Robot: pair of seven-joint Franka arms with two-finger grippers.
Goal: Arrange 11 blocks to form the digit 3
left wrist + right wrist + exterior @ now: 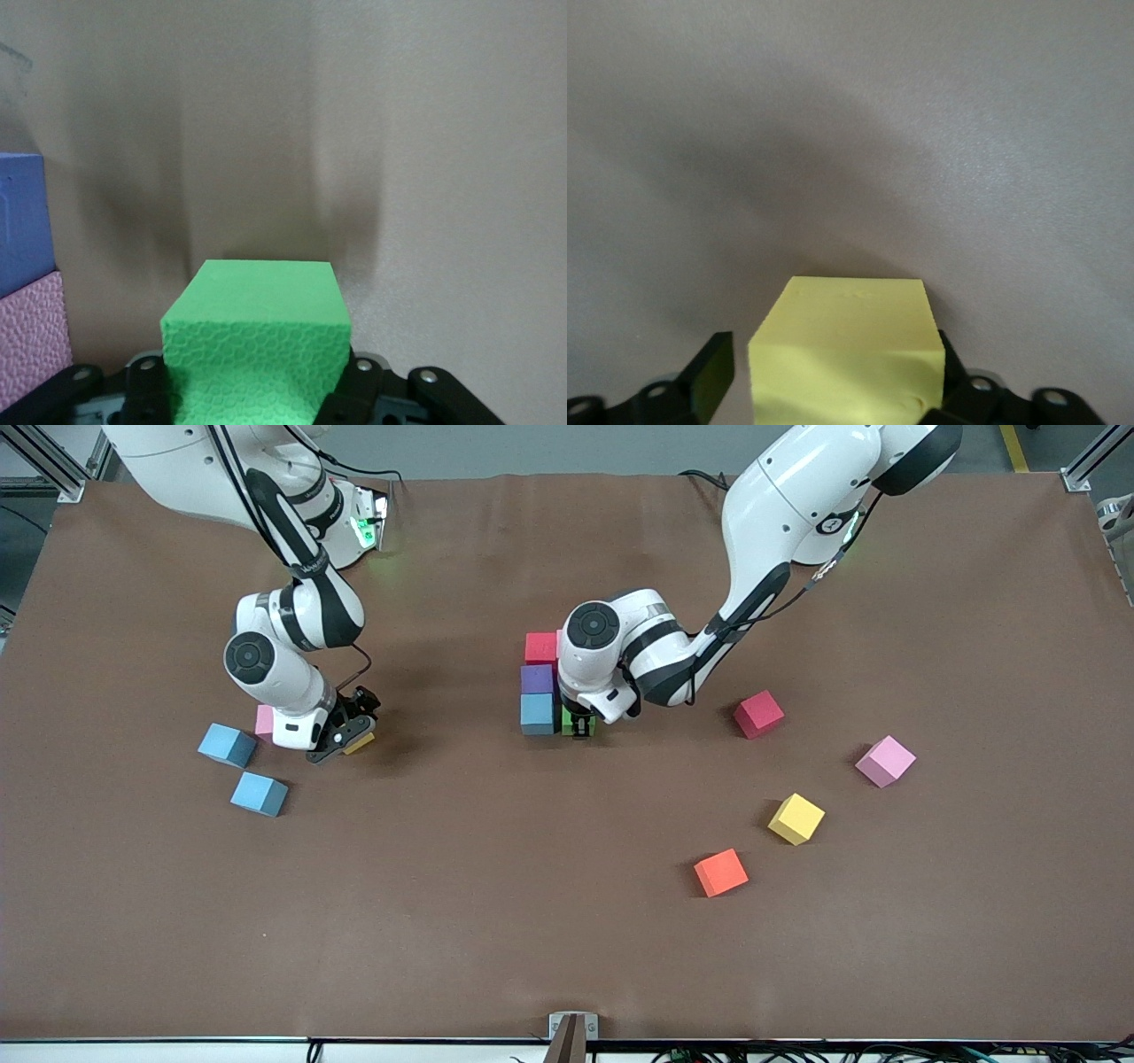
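A short column of blocks stands mid-table: red [539,646], purple [537,678] and blue [537,713]. A pink sliver [559,638] shows beside the red one, mostly hidden by the left arm. My left gripper [580,728] is down at the table, shut on a green block [570,722] beside the blue one. In the left wrist view the green block [257,328] fills the gripper [257,385]. My right gripper [341,737] is low at the right arm's end, open around a yellow block [360,743]. In the right wrist view there is a gap between one finger [716,372] and the yellow block [850,354].
Loose blocks near the right gripper: pink [264,722] and two blue [227,744] [260,793]. Toward the left arm's end lie red [758,714], pink [885,761], yellow [796,818] and orange [721,872] blocks. The left wrist view shows the purple block [18,221] beside the green one.
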